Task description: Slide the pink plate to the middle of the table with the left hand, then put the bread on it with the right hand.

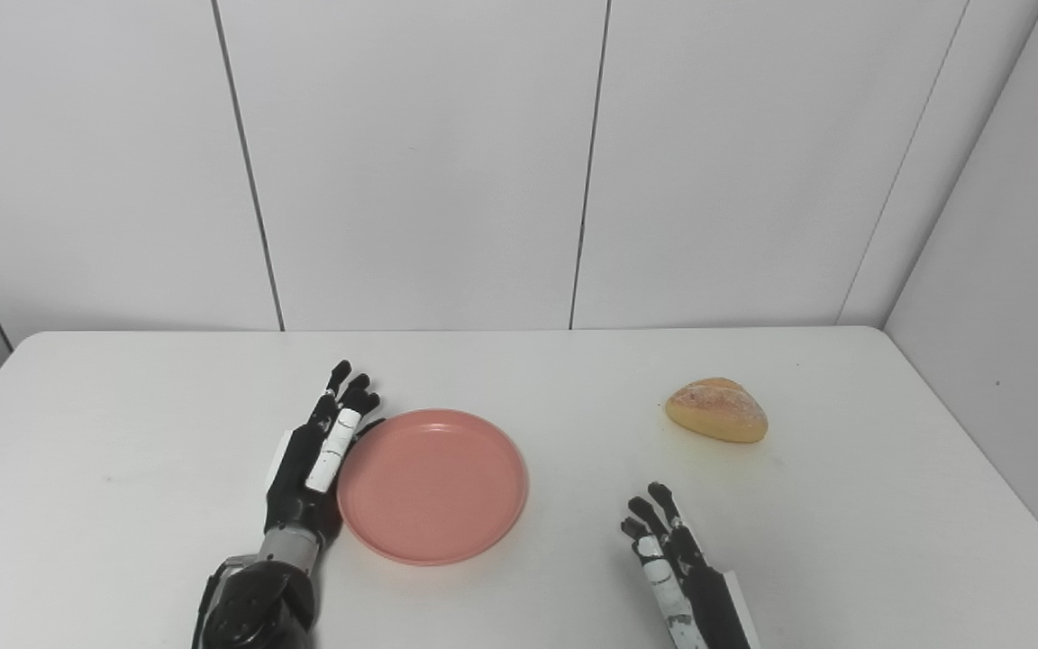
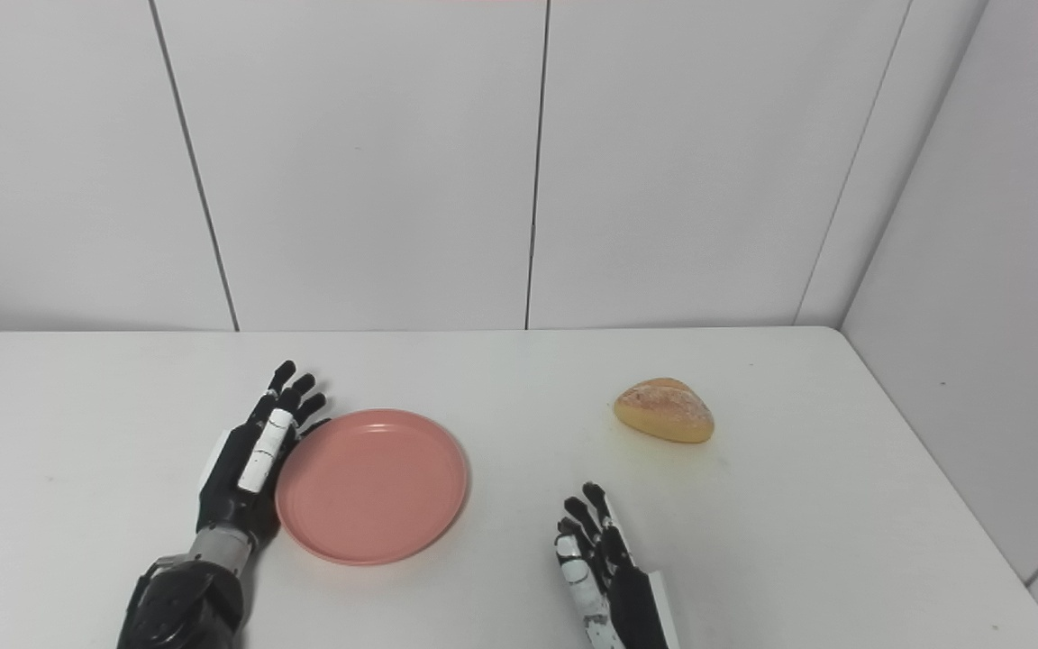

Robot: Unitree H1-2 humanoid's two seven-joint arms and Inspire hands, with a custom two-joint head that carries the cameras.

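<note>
Progress looks partial: the pink plate (image 1: 432, 486) lies a little left of the table's middle, so the slide seems under way or close to finished, and the bread step has not begun.

Going left to right, the left hand (image 1: 316, 460) stands on its edge with its fingers (image 1: 350, 397) stretched out, grasping nothing, its palm side pressed along the plate's rim at about 9 o'clock of the plate. Nothing lies on the plate, which sits flat on the white table (image 1: 122, 433).

From the plate, the right hand (image 1: 674, 563) is at roughly 4 o'clock, well apart from it, low near the picture's bottom edge, fingers extended and spread, holding nothing.

The bread (image 1: 717, 410), a golden crusty roll, rests on the table at about 1 o'clock of the right hand and 2 o'clock of the plate, touched by neither hand.

Left to do, as a judgement: perhaps a small further push rightward, then the right hand must reach forward, grasp the bread and carry it toward 8 o'clock onto the plate. No other object lies between bread and plate; only plain wall panels (image 1: 411, 162) stand behind.
</note>
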